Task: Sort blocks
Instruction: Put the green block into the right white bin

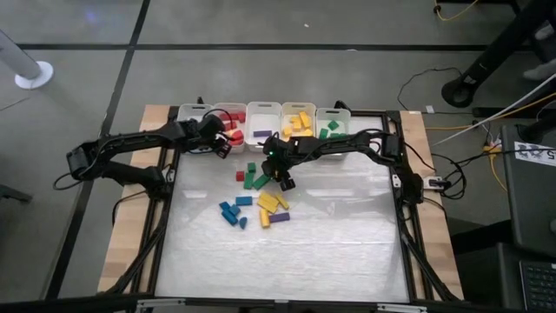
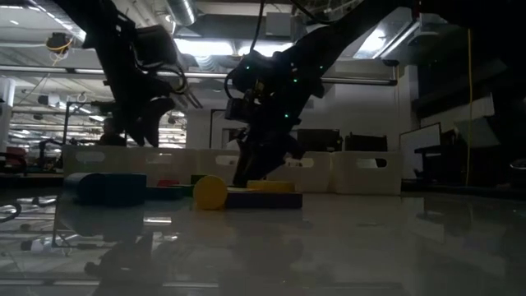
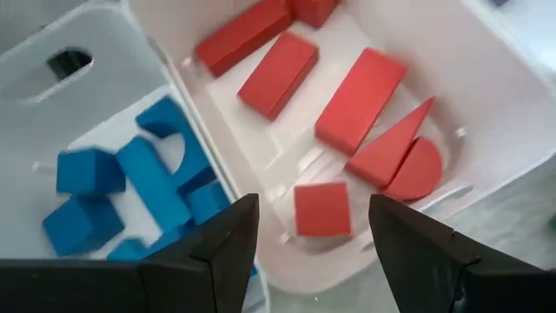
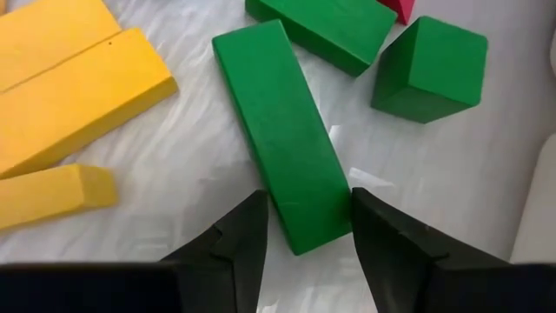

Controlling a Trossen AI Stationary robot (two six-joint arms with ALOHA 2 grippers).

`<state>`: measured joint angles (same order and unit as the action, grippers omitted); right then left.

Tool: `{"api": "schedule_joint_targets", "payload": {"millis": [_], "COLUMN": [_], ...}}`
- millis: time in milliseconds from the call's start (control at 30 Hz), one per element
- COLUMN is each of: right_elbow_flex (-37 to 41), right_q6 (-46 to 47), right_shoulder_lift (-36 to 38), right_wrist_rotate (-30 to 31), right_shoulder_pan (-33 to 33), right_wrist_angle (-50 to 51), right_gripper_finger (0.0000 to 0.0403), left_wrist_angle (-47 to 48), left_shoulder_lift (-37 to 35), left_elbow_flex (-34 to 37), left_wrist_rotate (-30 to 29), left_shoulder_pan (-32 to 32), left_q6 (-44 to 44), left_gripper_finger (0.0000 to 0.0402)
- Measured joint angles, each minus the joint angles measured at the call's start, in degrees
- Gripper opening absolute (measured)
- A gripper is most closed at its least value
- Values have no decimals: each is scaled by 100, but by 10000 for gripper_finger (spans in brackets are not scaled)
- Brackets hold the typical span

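Note:
My right gripper [image 4: 308, 204] is low over the table's middle, open, with one finger on each side of the near end of a green bar [image 4: 282, 148] that lies flat on the mat. Beside the bar lie two more green blocks [image 4: 430, 69] and yellow bars [image 4: 78, 96]. My left gripper [image 3: 313, 209] hangs open and empty above the red bin [image 3: 486, 130], which holds several red blocks [image 3: 360, 100]. The neighbouring bin holds blue blocks [image 3: 139, 187]. In the high view my left gripper [image 1: 221, 143] is at the back left and my right gripper [image 1: 285, 181] is by the loose blocks. My right gripper comes slanting down from above, its fingers [image 4: 243, 235] across the green bar and close against its two long sides at the end [image 4: 313, 226]. I cannot tell whether they touch it. The bar rests flat on the table.
Several white bins [image 1: 262, 113] line the table's far edge, with purple, yellow [image 1: 298, 122] and green [image 1: 330, 129] blocks in the right-hand ones. Loose blue [image 1: 233, 211], yellow [image 1: 271, 204], purple [image 1: 280, 217] and red [image 1: 241, 176] blocks lie mid-table. The near half of the mat is free.

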<state>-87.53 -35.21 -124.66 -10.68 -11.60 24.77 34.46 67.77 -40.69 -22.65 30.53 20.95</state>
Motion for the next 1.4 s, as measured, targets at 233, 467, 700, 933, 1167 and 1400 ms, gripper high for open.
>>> {"api": "schedule_joint_targets", "payload": {"millis": [233,467,700,933,1167,1400], "right_elbow_flex": [0,8,-181,-227,-236,-245], "right_q6": [44,222,213,173,199,-107], "right_shoulder_lift": [4,97,186,192,214,105], "right_wrist_rotate": [-58,-38,3,112,110,-56], "right_shoulder_pan": [0,9,21,44,44,39], "right_wrist_angle": [280,345,509,377,291,482], "right_gripper_finger": [162,162,162,162,163,163], "left_wrist_angle": [-412,-472,-471,-470,-470,-470], "left_shoulder_lift": [0,-2,-4,-6,-7,-7], "left_elbow_flex": [0,0,0,0,0,0], "left_wrist_rotate": [-4,-15,-15,-15,-17,-17], "left_shoulder_pan": [-58,-56,-56,-56,-56,-56], "left_q6": [-354,-478,-476,-504,-612,-613], "left_gripper_finger": [208,208,208,208,208,208]}}
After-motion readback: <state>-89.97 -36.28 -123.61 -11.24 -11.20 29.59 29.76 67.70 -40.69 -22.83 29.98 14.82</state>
